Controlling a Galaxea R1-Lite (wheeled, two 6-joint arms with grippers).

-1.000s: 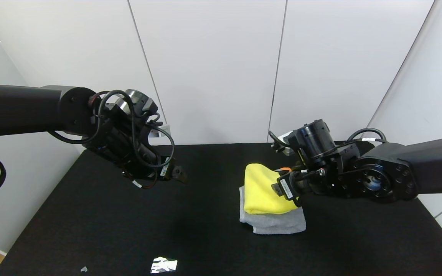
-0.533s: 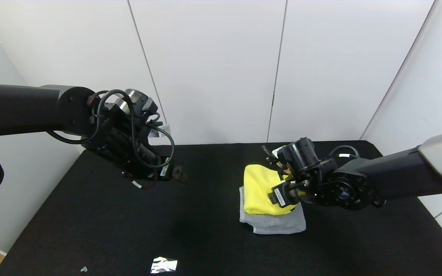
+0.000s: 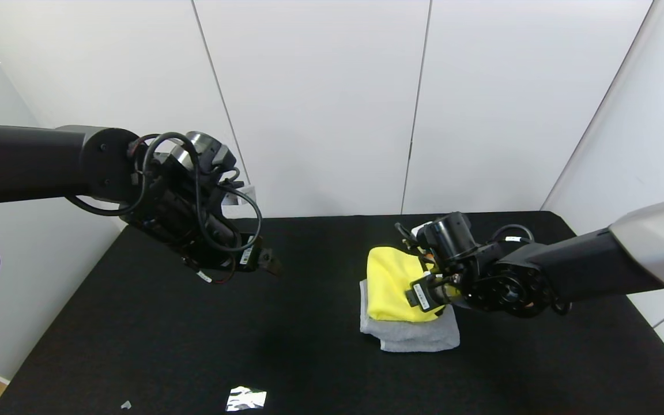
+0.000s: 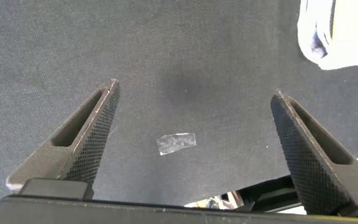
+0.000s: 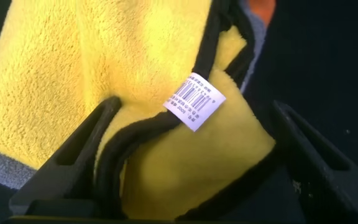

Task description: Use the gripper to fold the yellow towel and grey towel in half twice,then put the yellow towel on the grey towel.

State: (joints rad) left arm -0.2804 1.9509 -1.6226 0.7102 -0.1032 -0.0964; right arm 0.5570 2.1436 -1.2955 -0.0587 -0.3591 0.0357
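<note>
Now the yellow towel (image 3: 391,283) lies stacked on the grey towel (image 3: 410,335). Right hand (image 3: 431,291) spread, holding nothing; it should lift clear. Left hand (image 3: 263,262) hangs spread.

Left gripper (image 3: 268,264) hovers spread wide; right gripper (image 3: 418,294) low, jaws apart.

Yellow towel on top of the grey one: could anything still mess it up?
Maybe. The right pincer is open, but its fingers straddle the yellow towel, one pressing into its folds. Pulling away, it might snag the black trim or white tag and drag the folds open. The towel already bulges loosely on the grey towel, so a nudge could slide it off. The left pincer hangs open, away from the pile.
</note>
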